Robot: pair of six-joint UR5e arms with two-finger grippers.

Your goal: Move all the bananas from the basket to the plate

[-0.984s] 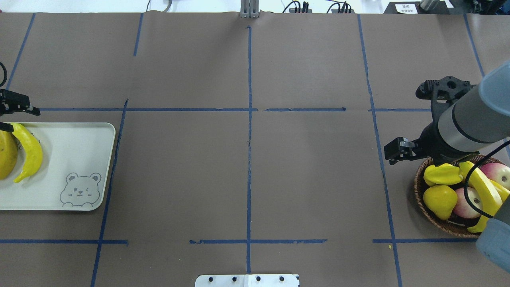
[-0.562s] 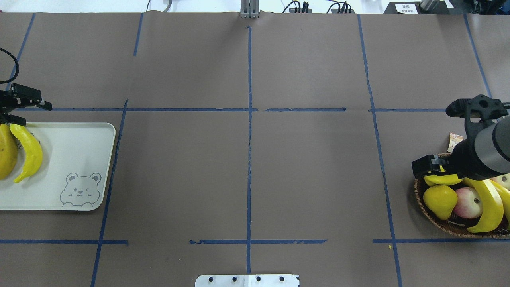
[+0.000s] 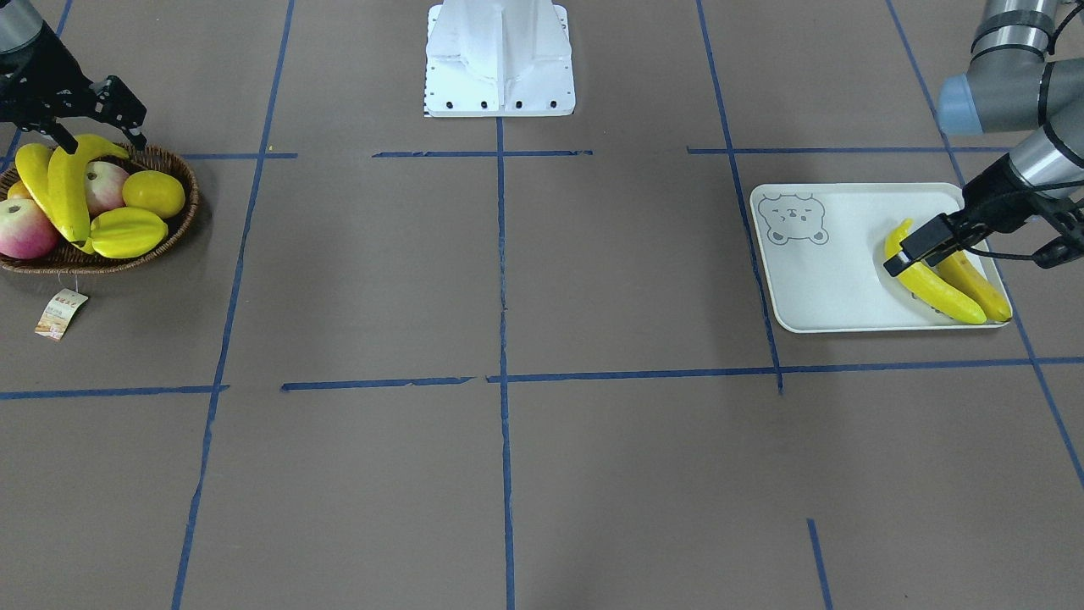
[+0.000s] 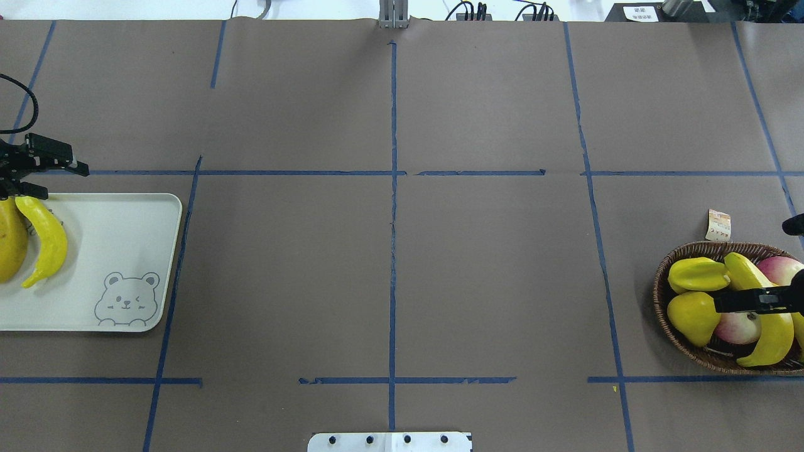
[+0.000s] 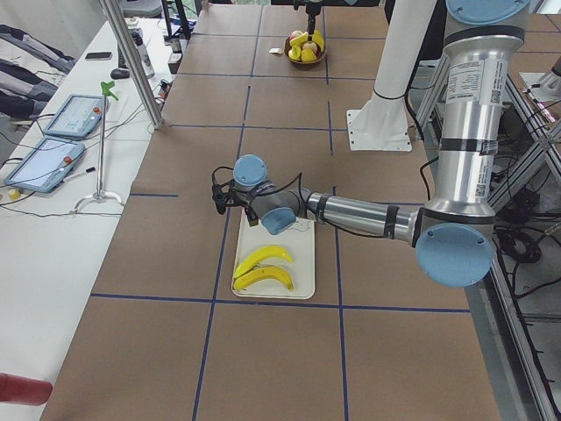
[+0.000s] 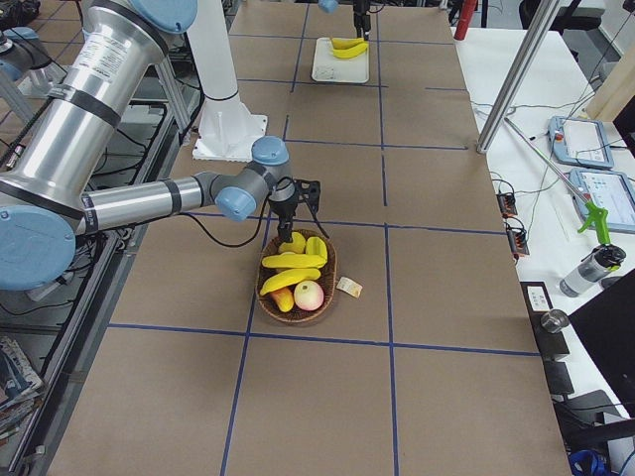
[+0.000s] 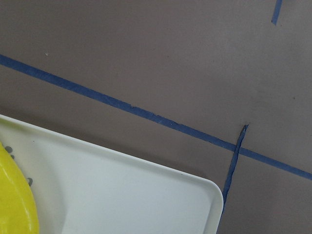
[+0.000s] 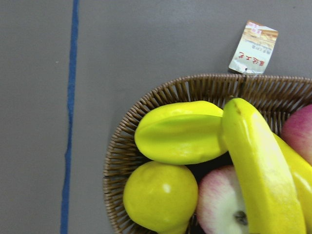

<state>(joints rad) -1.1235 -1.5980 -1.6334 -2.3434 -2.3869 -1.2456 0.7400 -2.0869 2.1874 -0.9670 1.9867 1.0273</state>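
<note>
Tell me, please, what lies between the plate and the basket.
Nothing but brown table cover crossed by blue tape lines; the overhead view shows the whole stretch between plate and basket bare of objects.

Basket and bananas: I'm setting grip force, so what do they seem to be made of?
Basket: woven wicker or rattan, matte brown; separate strands and a braided rim show. Bananas: probably moulded plastic, smooth and glossy; even yellow with soft highlights, though real fruit cannot be ruled out.
</note>
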